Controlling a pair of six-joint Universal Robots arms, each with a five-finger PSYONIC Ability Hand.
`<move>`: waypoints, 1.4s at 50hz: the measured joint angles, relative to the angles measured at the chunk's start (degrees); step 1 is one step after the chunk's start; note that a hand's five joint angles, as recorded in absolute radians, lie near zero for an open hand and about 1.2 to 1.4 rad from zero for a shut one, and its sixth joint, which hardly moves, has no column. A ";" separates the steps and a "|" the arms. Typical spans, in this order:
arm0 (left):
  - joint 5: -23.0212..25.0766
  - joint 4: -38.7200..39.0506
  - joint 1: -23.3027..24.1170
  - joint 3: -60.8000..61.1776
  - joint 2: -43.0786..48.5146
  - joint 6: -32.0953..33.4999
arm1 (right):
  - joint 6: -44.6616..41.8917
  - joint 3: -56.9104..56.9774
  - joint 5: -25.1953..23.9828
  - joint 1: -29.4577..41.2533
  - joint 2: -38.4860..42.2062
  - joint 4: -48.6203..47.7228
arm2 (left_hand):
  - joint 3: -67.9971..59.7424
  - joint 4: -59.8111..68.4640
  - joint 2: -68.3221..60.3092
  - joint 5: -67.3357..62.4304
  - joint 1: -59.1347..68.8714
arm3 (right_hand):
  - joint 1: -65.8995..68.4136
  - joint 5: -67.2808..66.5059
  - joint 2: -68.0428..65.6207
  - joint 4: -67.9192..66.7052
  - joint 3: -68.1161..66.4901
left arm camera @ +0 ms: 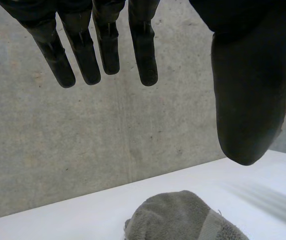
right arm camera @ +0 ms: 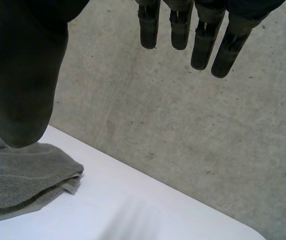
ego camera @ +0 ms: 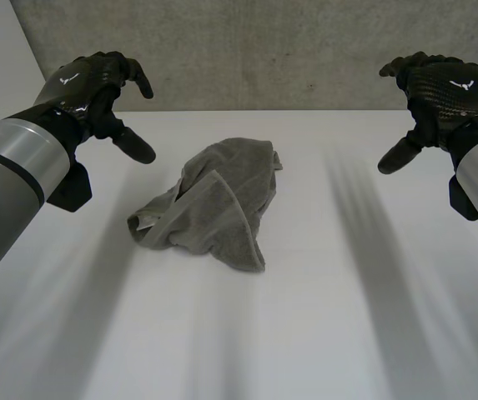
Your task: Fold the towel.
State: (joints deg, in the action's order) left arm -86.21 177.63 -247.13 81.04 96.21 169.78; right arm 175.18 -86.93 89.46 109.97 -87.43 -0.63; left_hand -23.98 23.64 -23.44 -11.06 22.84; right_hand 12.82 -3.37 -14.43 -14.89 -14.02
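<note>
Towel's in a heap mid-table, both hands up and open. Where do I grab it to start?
Probably the towel corner jutting toward the left hand, where the hemmed band ends: it lies flat and free on the table, so come in low from the left and pinch it. The middle is bunched in layers.

The head camera sits behind, between the left hand [ego camera: 97, 83] and right hand [ego camera: 447, 87], looking down on the tabletop [ego camera: 322, 325] toward the wall [ego camera: 264, 50]. Each wrist camera looks close along its own palm, low, at that same wall. All three catch the towel [ego camera: 213, 208].
</note>
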 measured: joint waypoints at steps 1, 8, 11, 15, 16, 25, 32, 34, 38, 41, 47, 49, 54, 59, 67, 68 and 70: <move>-0.12 0.00 0.00 -0.02 0.06 0.01 | -0.01 0.01 0.15 0.01 0.01 0.01 | 0.00 0.00 0.00 0.00 0.00 | 0.00 0.00 0.00 0.00 0.00; -0.77 -0.19 0.01 -0.17 0.62 1.44 | -1.03 0.06 1.26 0.08 0.54 0.13 | 0.55 -0.32 0.12 0.28 -0.09 | -0.01 0.00 0.00 0.00 0.00; -0.82 -0.40 0.17 -0.17 0.96 2.60 | -1.88 0.06 1.41 0.19 0.82 0.17 | 0.56 -0.41 0.33 0.37 -0.25 | -0.01 0.00 0.00 0.00 0.00; -0.77 -0.51 0.85 -0.18 1.75 3.59 | -2.61 0.07 1.44 0.34 1.11 0.19 | 0.56 -0.61 0.37 0.47 -0.36 | -0.01 0.00 0.00 0.00 0.00; -0.69 -0.51 1.11 -0.18 1.98 3.74 | -2.72 0.08 1.42 0.37 1.20 0.19 | 0.56 -0.61 0.38 0.47 -0.36 | -0.01 0.00 0.00 0.00 0.00; 0.87 2.89 5.68 -0.37 5.46 4.20 | -2.97 0.05 0.76 0.28 1.63 0.16 | 1.34 -1.24 1.10 1.11 -0.95 | -0.01 0.00 0.00 0.00 0.00; 4.79 13.25 8.55 -2.18 14.56 7.23 | -3.51 -0.04 0.38 0.08 2.83 0.21 | 1.34 -1.24 1.10 1.07 -0.95 | -0.01 0.00 0.00 0.00 0.00; 6.45 15.97 9.36 -3.94 19.17 10.35 | -4.33 -0.12 0.38 0.08 3.52 0.26 | 1.34 -1.24 1.10 1.00 -0.95 | -0.01 0.00 0.00 0.00 0.00; 8.00 18.07 10.33 -7.35 25.94 16.06 | -6.15 -0.32 0.41 0.18 4.45 0.23 | 1.34 -1.24 1.10 1.00 -0.95 | -0.01 0.00 0.00 0.00 0.00; 8.35 18.52 10.76 -10.70 31.91 21.77 | -7.88 -0.51 0.44 0.32 5.43 0.18 | 1.34 -1.23 1.10 0.99 -0.95 | -0.02 0.00 0.00 0.00 0.00; 8.15 17.74 10.87 -14.66 38.48 28.31 | -9.19 -0.52 0.45 0.42 6.82 0.17 | -10.12 10.50 -10.78 -13.61 12.56 | -0.02 0.00 0.00 0.00 0.00; 8.07 16.78 10.85 -15.32 39.59 29.76 | -9.32 -0.41 0.45 0.42 7.30 0.21 | -27.60 28.08 -28.47 -30.36 28.50 | -0.02 0.00 0.00 0.00 0.00; 7.96 13.03 10.78 -15.55 39.28 31.24 | -9.33 -0.22 0.43 0.34 8.09 0.25 | -43.63 44.27 -44.51 -46.09 44.02 | -0.02 0.00 0.00 0.00 0.00; 7.43 5.24 10.66 -14.91 35.99 31.60 | -9.30 -0.16 0.43 0.25 8.79 0.27 | -52.72 53.83 -53.44 -52.90 50.40 | -0.02 0.00 0.00 -0.03 0.00; 3.03 -4.32 10.75 -12.10 27.22 31.52 | -10.36 -0.64 0.42 0.38 10.05 -0.11 | -52.96 54.09 -53.74 -53.10 50.80 | -0.02 0.00 0.00 -0.03 0.00; 2.72 -4.52 10.85 -11.97 26.51 31.51 | -10.51 -0.68 0.43 0.40 10.20 -0.14 | -52.97 54.18 -53.75 -53.10 50.90 | -0.02 0.00 0.00 -0.03 0.00; 1.71 -4.64 11.76 -12.40 23.24 31.38 | -11.24 -0.78 0.52 0.49 11.00 -0.26 | -53.03 54.21 -53.85 -53.10 51.22 | -0.02 0.00 0.00 -0.03 0.00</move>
State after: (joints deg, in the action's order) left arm -84.50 172.99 -235.37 68.65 119.45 201.16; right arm 163.93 -87.71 89.98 110.46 -76.43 -0.88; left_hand -77.01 77.85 -77.29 -64.16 74.06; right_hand 12.80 -3.37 -14.43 -14.91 -14.02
